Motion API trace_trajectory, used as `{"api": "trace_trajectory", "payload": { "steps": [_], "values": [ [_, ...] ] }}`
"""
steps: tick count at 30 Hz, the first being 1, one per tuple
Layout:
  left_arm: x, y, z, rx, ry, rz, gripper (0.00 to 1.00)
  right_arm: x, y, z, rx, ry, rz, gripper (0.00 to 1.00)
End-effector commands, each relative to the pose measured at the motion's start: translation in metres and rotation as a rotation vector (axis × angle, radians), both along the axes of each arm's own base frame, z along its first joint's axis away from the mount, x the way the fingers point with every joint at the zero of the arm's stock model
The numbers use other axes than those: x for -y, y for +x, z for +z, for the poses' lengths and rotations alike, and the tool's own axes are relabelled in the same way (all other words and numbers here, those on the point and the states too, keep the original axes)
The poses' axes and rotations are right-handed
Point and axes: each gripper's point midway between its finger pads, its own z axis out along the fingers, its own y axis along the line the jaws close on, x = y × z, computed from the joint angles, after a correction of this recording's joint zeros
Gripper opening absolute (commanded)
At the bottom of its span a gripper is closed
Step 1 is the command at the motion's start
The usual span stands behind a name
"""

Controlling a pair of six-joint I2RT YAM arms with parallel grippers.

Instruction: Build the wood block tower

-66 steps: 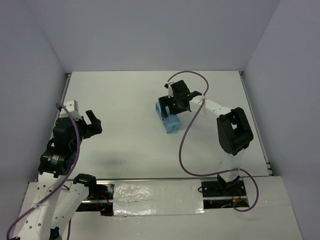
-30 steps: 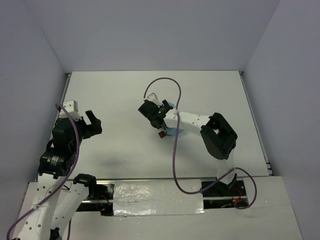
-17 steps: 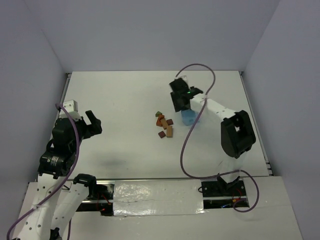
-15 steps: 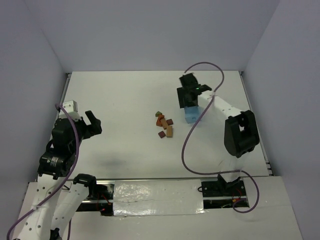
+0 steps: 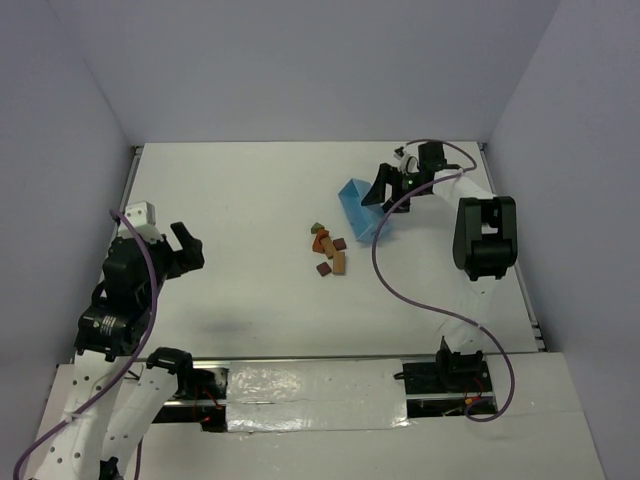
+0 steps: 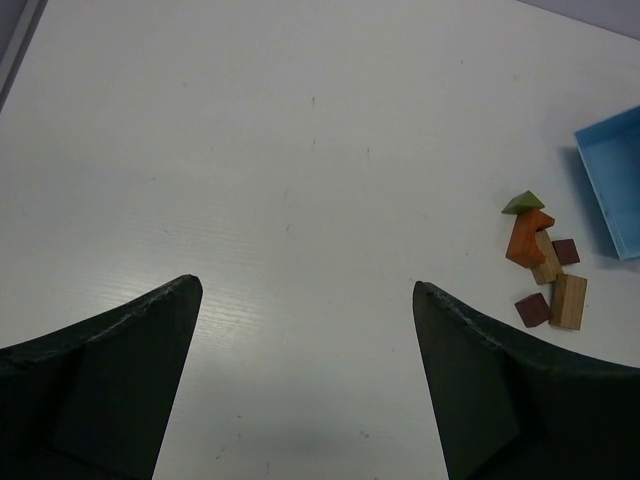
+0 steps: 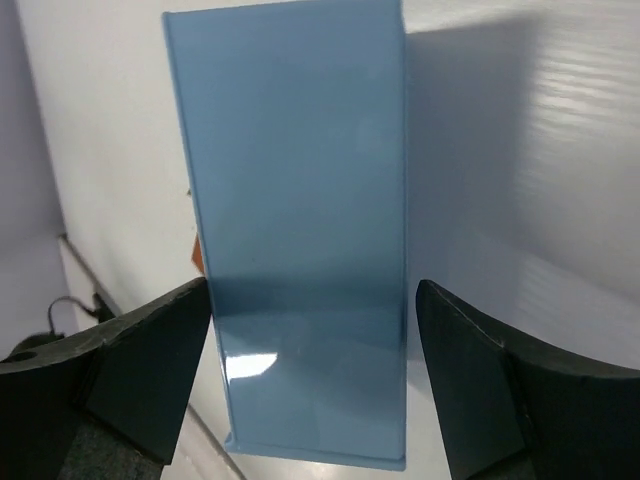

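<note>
- My left gripper has its two fingers spread wide, and the white table shows in the gap between them.
- From the left wrist camera, the wood blocks lie ahead of those fingers and off to their right. They are well apart from both fingertips.
- The blocks are a loose cluster lying flat on the table, not a stack.
- At the far end of the cluster is a green wedge, touching an orange piece.
- A tan bar leans along the orange piece, and a second tan bar sits just nearer to me.
- There are two dark red cubes. One is on the right of the cluster and one is at the near end, just beside the second tan bar.
- Beyond the blocks, at the right edge of the same view, I see part of the light-blue tray. It is close to the cluster but not touching it.
- My right gripper is stretched out to the far right part of the table, with its fingers pointing at the tray.
- On the right wrist camera a broad blue face of the tray fills the space between the two fingers and runs on ahead past the tips.
- The right fingers stand apart on either side of the tray, very close to its long edges. I cannot tell whether the pads are pressing on it or just clear of it.
- From overhead the tray looks tipped rather than flat. The blocks sit past it, beyond the right fingertips and over toward my left arm.
</note>
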Motion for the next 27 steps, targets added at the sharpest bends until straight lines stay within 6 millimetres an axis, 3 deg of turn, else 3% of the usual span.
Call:
{"api": "trace_trajectory", "payload": {
  "steps": [1,3,4,7,10,12,13,14,15,16,19,27],
  "values": [
    [0.003,0.004,0.008,0.043,0.007,-0.025,0.99,0.038,0.022,0.016,0.035,-0.166,-0.179,0.88],
    [0.004,0.004,0.008,0.043,0.008,-0.029,1.00,0.045,0.022,0.027,0.084,-0.239,-0.226,0.90],
    [0.004,0.004,0.008,0.042,0.008,-0.029,1.00,0.053,0.024,0.047,0.147,-0.300,-0.275,0.90],
    [0.004,0.004,0.008,0.042,0.008,-0.030,1.00,0.042,0.018,0.079,0.273,-0.388,-0.298,0.91],
    [0.004,0.005,0.008,0.040,0.008,-0.029,1.00,0.039,0.017,0.095,0.332,-0.465,-0.323,0.92],
    [0.005,0.005,0.008,0.042,0.007,-0.032,1.00,0.044,0.023,0.094,0.318,-0.465,-0.328,0.90],
    [0.005,0.005,0.007,0.039,0.008,-0.033,1.00,0.050,0.022,0.076,0.257,-0.486,-0.323,0.90],
    [0.006,0.005,0.007,0.038,0.007,-0.036,1.00,0.045,0.022,0.073,0.258,-0.486,-0.283,0.91],
    [0.006,0.005,0.008,0.040,0.007,-0.036,0.99,0.042,0.021,0.068,0.260,-0.501,-0.258,1.00],
    [0.006,0.005,0.007,0.040,0.008,-0.038,0.99,0.026,0.018,0.067,0.289,-0.526,-0.214,1.00],
    [0.008,0.006,0.007,0.037,0.008,-0.046,1.00,0.032,0.019,0.055,0.344,-0.731,-0.198,1.00],
    [0.009,0.005,0.007,0.038,0.008,-0.055,0.99,0.034,0.028,0.030,0.298,-0.825,-0.100,1.00]
  ]
}}
